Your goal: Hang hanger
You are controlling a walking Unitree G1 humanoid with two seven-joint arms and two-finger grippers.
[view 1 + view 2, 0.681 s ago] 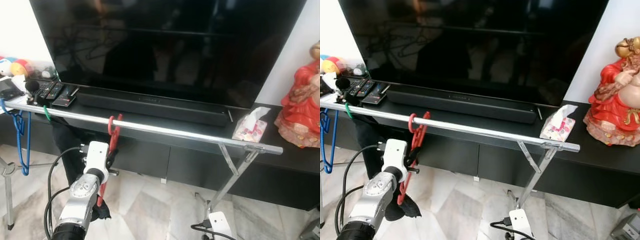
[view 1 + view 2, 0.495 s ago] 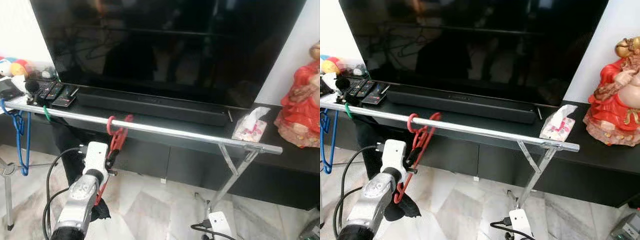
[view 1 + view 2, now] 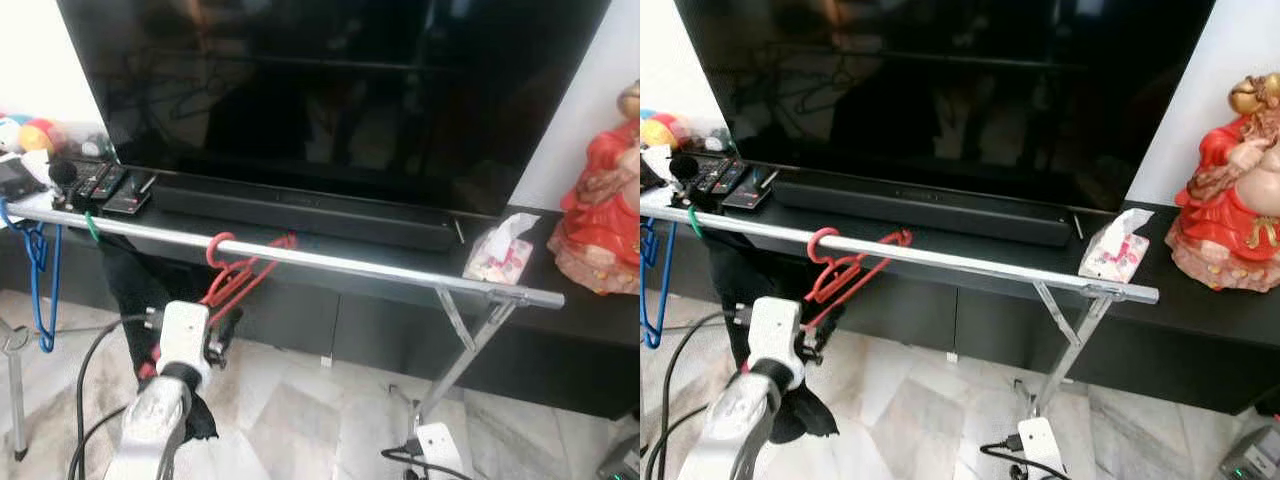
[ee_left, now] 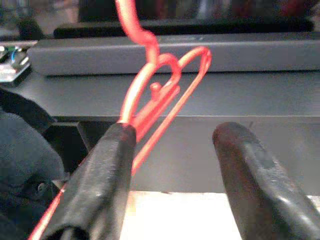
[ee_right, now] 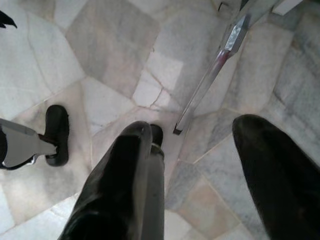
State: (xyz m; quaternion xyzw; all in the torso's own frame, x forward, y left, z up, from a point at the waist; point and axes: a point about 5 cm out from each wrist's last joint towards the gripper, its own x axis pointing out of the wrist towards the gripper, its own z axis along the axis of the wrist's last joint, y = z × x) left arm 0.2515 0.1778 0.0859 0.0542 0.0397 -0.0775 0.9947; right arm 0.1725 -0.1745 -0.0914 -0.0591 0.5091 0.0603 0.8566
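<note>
The red hanger [image 3: 238, 275] has its hook over the silver rail [image 3: 330, 260], left of the middle of the picture, and it tilts. The left gripper [image 4: 172, 175] is low at the left with its fingers [image 4: 100, 185] apart; one finger touches the hanger's wire. The right gripper [image 5: 200, 180] points down at the pale tile floor [image 5: 115, 45], fingers apart. A blue hanger [image 3: 40, 275] hangs at the far left. Behind the rail a black stand [image 3: 580, 320] holds a big TV [image 3: 330, 90], remotes [image 3: 110, 185], a tissue pack [image 3: 500, 255] and a red statue [image 3: 600, 220]
</note>
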